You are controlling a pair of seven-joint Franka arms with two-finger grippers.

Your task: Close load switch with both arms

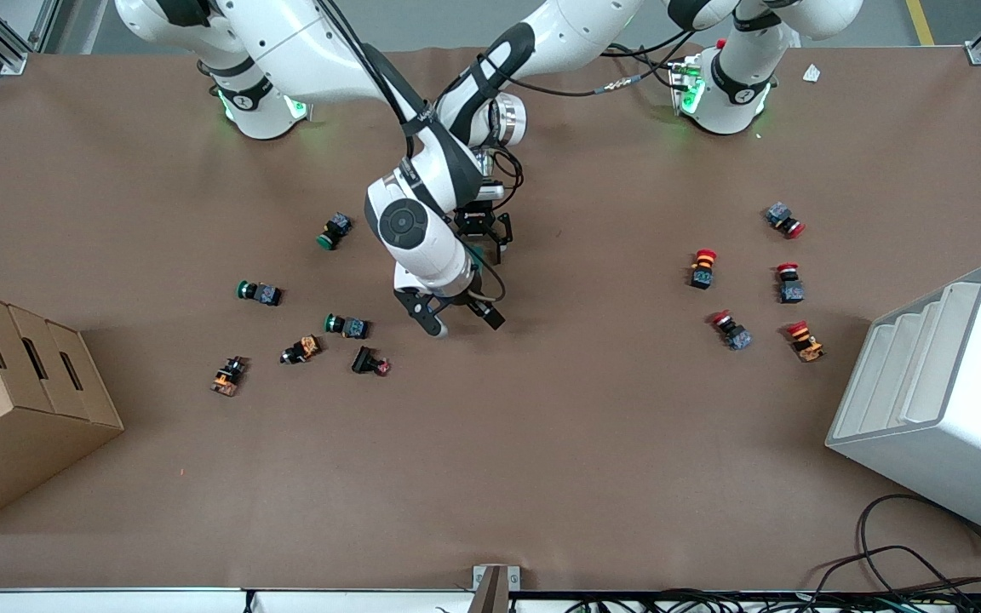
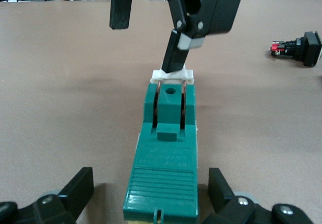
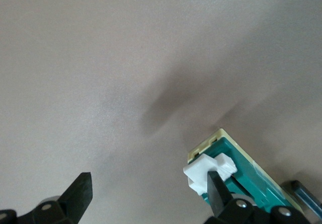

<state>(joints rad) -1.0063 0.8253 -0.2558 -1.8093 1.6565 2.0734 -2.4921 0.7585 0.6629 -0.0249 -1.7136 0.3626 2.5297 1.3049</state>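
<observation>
The load switch (image 2: 166, 158) is a dark-green oblong block lying on the brown table, with a white lever tab (image 2: 173, 74) at one end. My left gripper (image 2: 151, 183) is open and straddles the block's other end, with a gap on each side. My right gripper (image 3: 148, 183) is open, and one of its fingers (image 3: 215, 191) rests on the white tab (image 3: 206, 171). The left wrist view also shows that finger (image 2: 176, 53) touching the tab. In the front view both grippers, left (image 1: 484, 243) and right (image 1: 461, 319), meet at mid-table, and only a sliver of the switch (image 1: 476, 253) shows.
Green-capped push buttons (image 1: 335, 231) (image 1: 259, 292) and several others lie toward the right arm's end. Red-capped buttons (image 1: 702, 267) (image 1: 789, 283) lie toward the left arm's end. A cardboard box (image 1: 14, 400) and a white bin (image 1: 942, 400) stand at the table's ends.
</observation>
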